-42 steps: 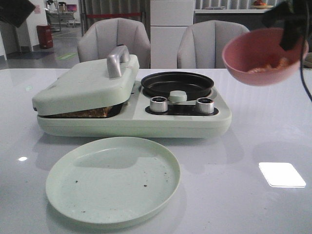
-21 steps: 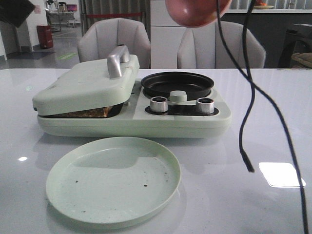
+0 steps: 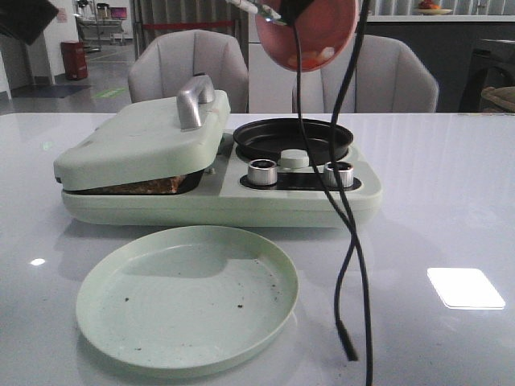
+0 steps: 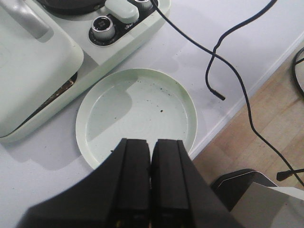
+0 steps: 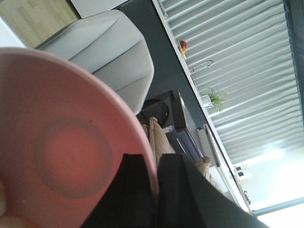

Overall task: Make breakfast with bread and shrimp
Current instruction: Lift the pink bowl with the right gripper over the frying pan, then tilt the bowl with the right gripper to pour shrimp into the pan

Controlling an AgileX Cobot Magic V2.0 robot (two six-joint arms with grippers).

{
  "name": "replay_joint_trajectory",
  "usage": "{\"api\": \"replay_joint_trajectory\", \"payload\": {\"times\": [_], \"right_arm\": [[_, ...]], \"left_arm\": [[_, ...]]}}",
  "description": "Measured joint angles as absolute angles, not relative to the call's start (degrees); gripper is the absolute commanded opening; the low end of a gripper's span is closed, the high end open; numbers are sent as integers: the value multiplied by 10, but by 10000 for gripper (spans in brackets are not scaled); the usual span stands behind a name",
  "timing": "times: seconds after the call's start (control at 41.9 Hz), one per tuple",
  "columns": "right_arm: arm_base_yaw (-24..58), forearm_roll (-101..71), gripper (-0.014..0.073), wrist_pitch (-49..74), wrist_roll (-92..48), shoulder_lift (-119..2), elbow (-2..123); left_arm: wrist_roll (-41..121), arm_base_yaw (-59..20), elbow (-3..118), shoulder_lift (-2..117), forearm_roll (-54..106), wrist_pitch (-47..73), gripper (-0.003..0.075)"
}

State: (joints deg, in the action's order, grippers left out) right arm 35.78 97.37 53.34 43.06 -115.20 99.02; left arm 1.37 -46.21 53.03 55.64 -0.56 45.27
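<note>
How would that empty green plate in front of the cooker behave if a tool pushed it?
The green plate looks rigid and probably light, so it would likely slide easily on the glossy table. Its low, wide shape makes tipping unlikely. The raised rim offers a pinch spot.

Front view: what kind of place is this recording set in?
Probably an office or lab break area, not a home kitchen: a white table with grey armchairs behind it, and a breakfast maker staged on top.

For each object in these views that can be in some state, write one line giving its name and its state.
Press lid: lowered, slightly ajar over bread.
Black pan: empty.
Green plate: empty, a few crumbs.
Pink bowl: held high, tipped steeply above the pan, shrimp inside.
Left gripper: shut, empty.
Right gripper: clamped on the bowl's rim.
</note>
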Motion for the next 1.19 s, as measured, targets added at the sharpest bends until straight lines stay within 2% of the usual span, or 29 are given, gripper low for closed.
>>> {"api": "replay_joint_trajectory", "payload": {"times": [0.501,0.764,1.003,1.194], "right_arm": [[358,978,53,564,307,-1152,1127],[373,978,53,593,302,-1169,1129],[380,970,53,605,298,-1246,1117],[380,974,53,603,298,-1244,1116]], "left_arm": [[14,-462,530,556,-6,453,112],[14,-462,530,556,-6,453,112],[14,-462,530,556,-6,453,112],[14,-462,530,556,-6,453,112]]}}
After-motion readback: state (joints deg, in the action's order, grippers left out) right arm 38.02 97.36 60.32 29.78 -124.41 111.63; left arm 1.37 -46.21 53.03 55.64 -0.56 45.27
